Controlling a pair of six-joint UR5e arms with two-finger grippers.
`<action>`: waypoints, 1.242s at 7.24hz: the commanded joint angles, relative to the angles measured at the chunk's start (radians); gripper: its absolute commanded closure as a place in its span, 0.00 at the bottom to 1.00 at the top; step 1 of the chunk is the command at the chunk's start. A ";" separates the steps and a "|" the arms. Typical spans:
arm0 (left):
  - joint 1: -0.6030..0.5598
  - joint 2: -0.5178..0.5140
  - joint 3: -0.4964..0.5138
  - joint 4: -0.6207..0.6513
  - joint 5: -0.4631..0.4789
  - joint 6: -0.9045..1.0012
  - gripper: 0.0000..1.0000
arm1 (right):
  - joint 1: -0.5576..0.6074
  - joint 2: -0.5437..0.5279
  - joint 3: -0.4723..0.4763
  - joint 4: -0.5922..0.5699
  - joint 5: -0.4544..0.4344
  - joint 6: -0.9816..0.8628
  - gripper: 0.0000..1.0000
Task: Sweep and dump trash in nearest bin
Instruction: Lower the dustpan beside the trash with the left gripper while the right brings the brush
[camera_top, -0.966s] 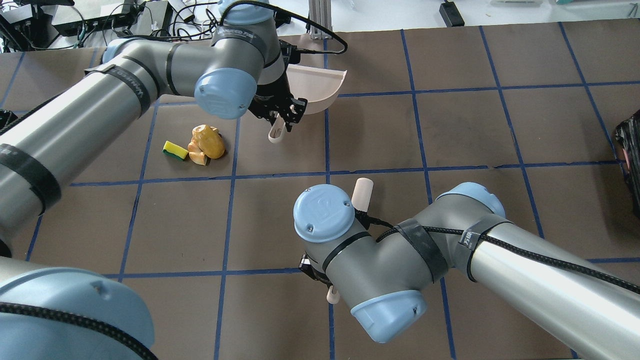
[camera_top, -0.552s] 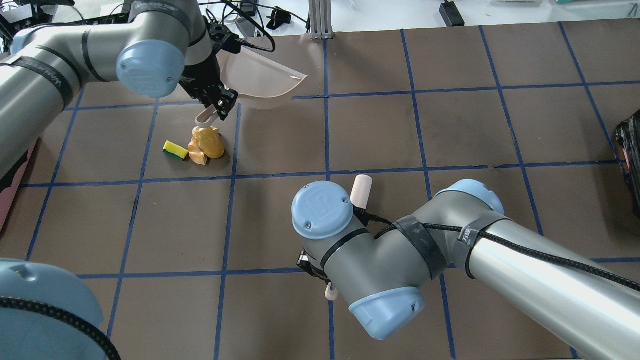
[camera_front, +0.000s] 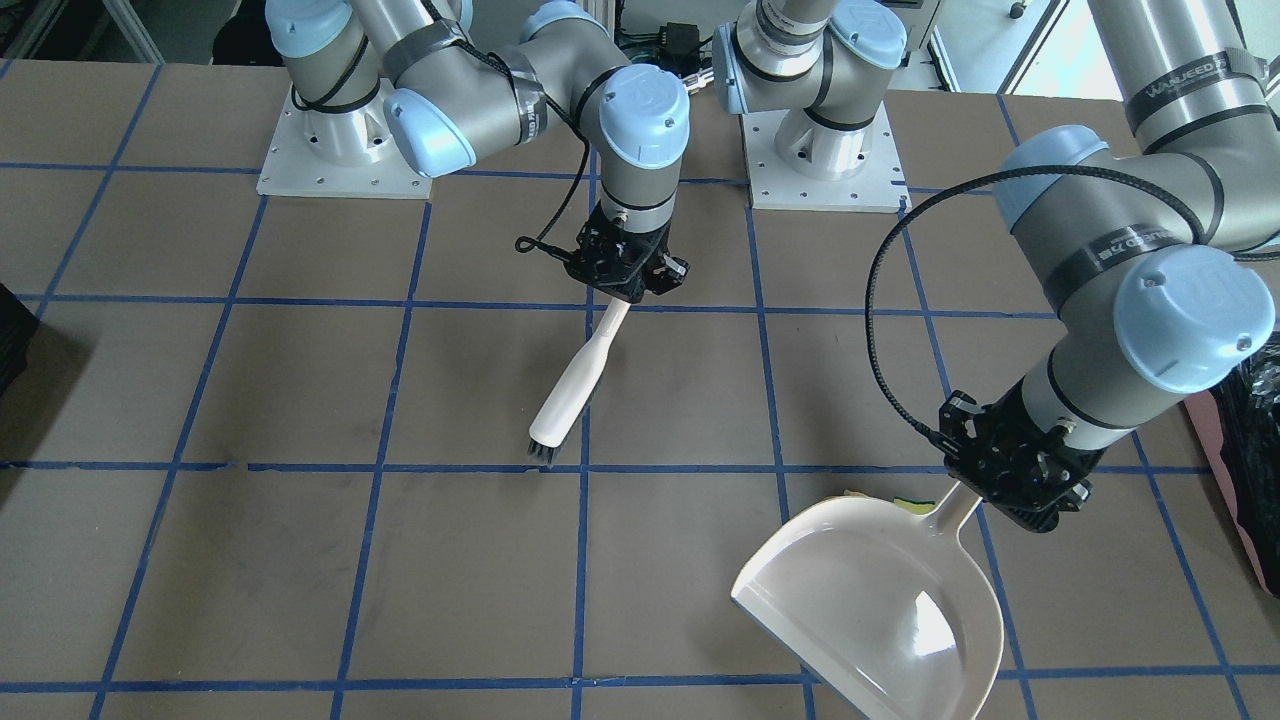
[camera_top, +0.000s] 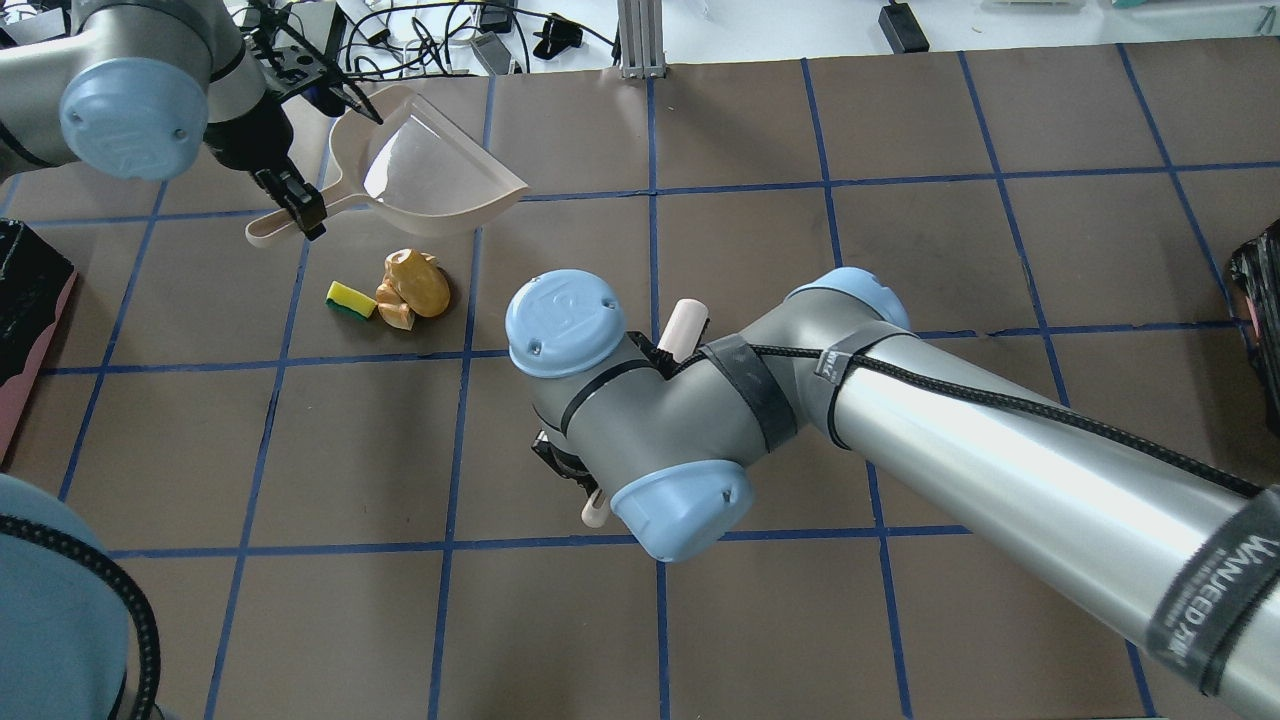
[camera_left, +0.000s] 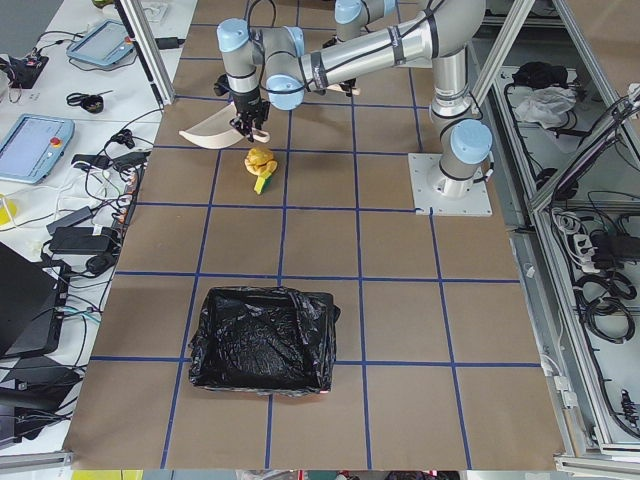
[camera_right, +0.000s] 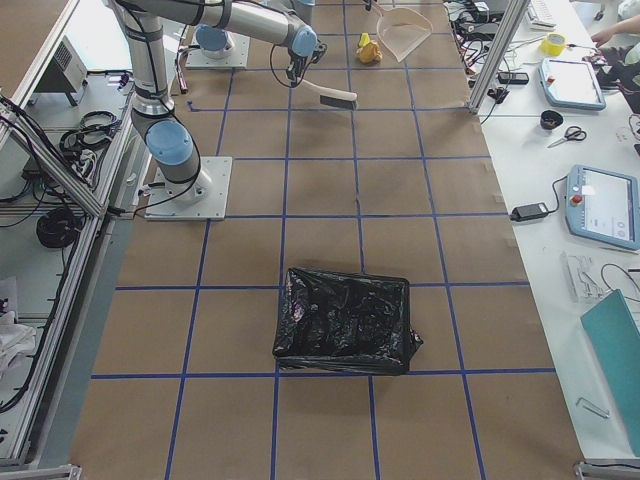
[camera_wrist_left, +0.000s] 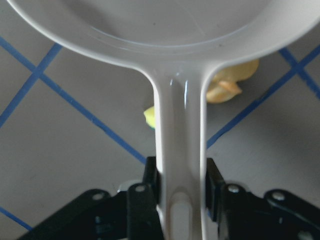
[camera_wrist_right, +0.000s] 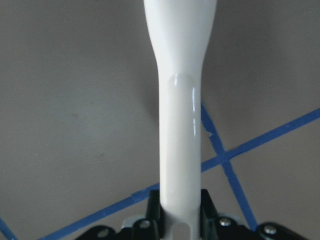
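Note:
The trash lies in one cluster on the brown table: a golden lump (camera_top: 422, 284), a pale curved piece (camera_top: 393, 312) and a yellow-green sponge (camera_top: 350, 300). It also shows as the trash (camera_left: 261, 164). My left gripper (camera_top: 297, 206) is shut on the handle of a white dustpan (camera_top: 430, 170), held above the table just beyond the trash. In the left wrist view the lump (camera_wrist_left: 240, 74) and sponge (camera_wrist_left: 149, 118) peek from under the dustpan handle (camera_wrist_left: 180, 135). My right gripper (camera_front: 625, 268) is shut on a white brush (camera_front: 578, 378), well right of the trash. The pink bin (camera_top: 30, 330), with its black bag, sits at the left edge.
A second black-bagged container (camera_right: 345, 320) stands at the table's right end, showing at the edge as a black bag (camera_top: 1262, 300). Blue tape lines grid the table. Cables and devices (camera_top: 300, 25) crowd the far edge behind the dustpan. My right arm's elbow (camera_top: 680, 440) hangs over mid-table.
My left arm has carried the dustpan leftward along the far side, from right of the trash to above and left of it, turning it. My right arm with the brush shifted left and farther out.

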 joint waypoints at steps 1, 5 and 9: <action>0.132 0.001 -0.060 0.050 0.035 0.345 1.00 | 0.099 0.193 -0.250 0.053 0.007 0.150 1.00; 0.339 -0.022 -0.060 0.163 0.010 0.879 1.00 | 0.192 0.373 -0.556 0.146 0.009 0.270 1.00; 0.318 0.076 -0.049 0.075 0.021 0.837 1.00 | 0.199 0.397 -0.580 0.153 0.001 0.270 1.00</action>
